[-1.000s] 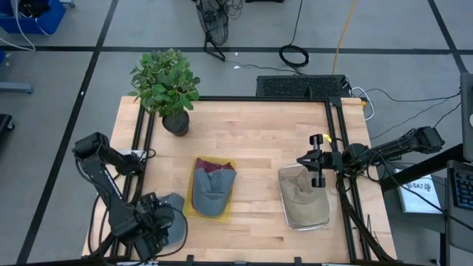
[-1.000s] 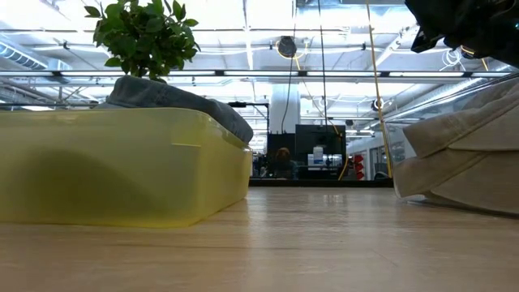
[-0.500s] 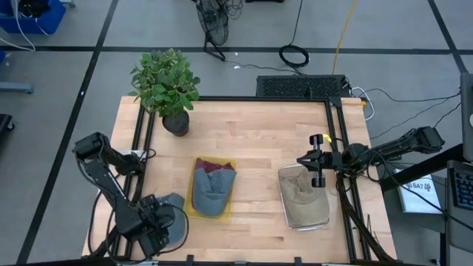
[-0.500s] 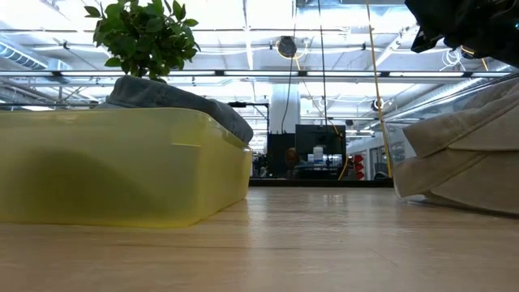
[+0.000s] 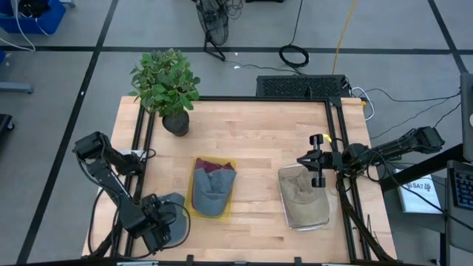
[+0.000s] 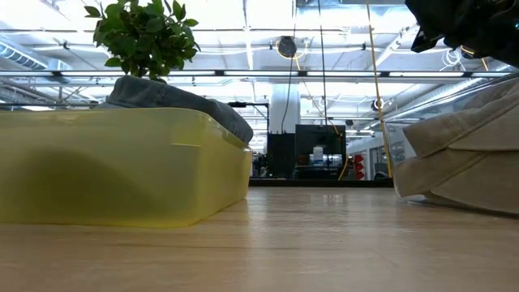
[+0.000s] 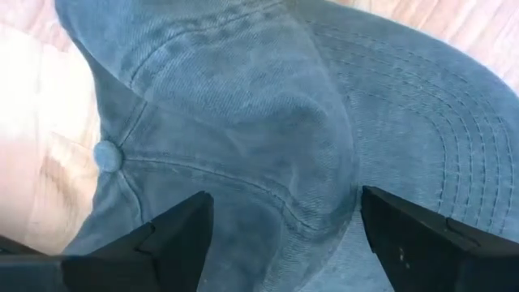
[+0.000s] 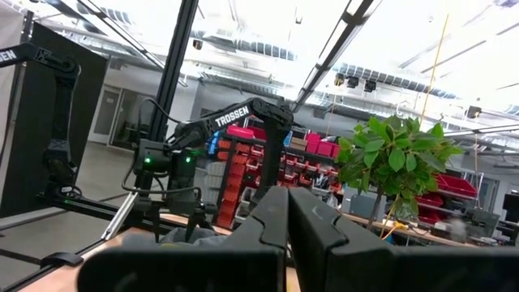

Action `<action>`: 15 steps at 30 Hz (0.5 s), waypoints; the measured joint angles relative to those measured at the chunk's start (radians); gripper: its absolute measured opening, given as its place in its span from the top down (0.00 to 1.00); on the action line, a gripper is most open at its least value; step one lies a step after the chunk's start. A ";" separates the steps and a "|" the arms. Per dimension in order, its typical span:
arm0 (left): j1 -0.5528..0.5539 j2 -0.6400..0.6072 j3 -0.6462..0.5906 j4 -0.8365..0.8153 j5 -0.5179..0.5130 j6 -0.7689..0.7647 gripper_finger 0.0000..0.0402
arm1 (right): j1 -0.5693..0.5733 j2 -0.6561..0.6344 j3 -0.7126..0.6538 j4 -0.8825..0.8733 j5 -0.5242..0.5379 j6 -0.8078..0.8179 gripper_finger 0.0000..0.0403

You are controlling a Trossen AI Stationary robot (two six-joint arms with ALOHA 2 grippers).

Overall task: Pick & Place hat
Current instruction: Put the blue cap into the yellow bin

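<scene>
Jaws spread over a faded blue-grey hat (image 7: 268, 138).

A soft blue-grey denim cloth cap (image 7: 268, 138) with stitched seams lies between the open jaws, on the smooth pale wooden tabletop (image 5: 251, 133).

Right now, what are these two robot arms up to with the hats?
The left gripper sits at the table's near left corner, fingers open over a loose grey cap lying on the wood, not yet gripping it. Another grey cap already lies in the yellow tray, and a tan hat rests in the clear tray. The right gripper waits, shut, above the tan hat. A potted plant stands at the back.
</scene>
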 joint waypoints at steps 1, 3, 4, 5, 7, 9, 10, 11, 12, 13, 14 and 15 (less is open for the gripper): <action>0.000 0.000 0.000 0.001 0.004 -0.001 0.24 | 0.000 0.000 0.000 0.002 0.000 0.000 1.00; 0.000 0.000 0.000 0.004 0.014 0.001 0.29 | 0.000 0.000 0.000 0.003 0.000 0.000 1.00; 0.000 0.000 0.000 0.006 0.017 0.003 0.33 | 0.000 0.000 0.000 0.003 0.000 0.000 1.00; 0.000 0.000 0.000 0.008 0.019 0.010 0.38 | 0.000 0.000 0.000 0.003 0.000 0.000 1.00; 0.000 0.001 0.000 0.012 0.018 0.040 0.50 | 0.000 0.000 0.000 0.003 0.000 0.000 1.00; 0.000 0.001 -0.001 0.014 0.022 0.073 0.66 | 0.000 0.000 0.000 0.003 0.000 0.000 1.00; 0.000 0.001 -0.001 0.014 0.025 0.087 0.74 | 0.000 0.000 0.000 0.003 0.000 0.000 1.00; 0.000 0.001 -0.001 0.019 0.029 0.102 0.82 | 0.000 0.000 0.000 0.003 0.000 0.000 1.00; 0.000 0.001 -0.001 0.028 0.035 0.122 0.90 | 0.000 0.000 0.000 0.003 0.000 0.000 1.00; 0.000 0.001 -0.001 0.037 0.042 0.142 0.94 | 0.000 0.000 0.000 0.003 0.000 0.000 1.00; 0.000 0.001 -0.001 0.042 0.046 0.156 0.96 | 0.000 0.000 0.000 0.003 0.000 0.000 1.00; 0.000 0.001 0.000 0.042 0.047 0.164 0.95 | 0.000 0.000 0.000 0.003 0.000 0.000 1.00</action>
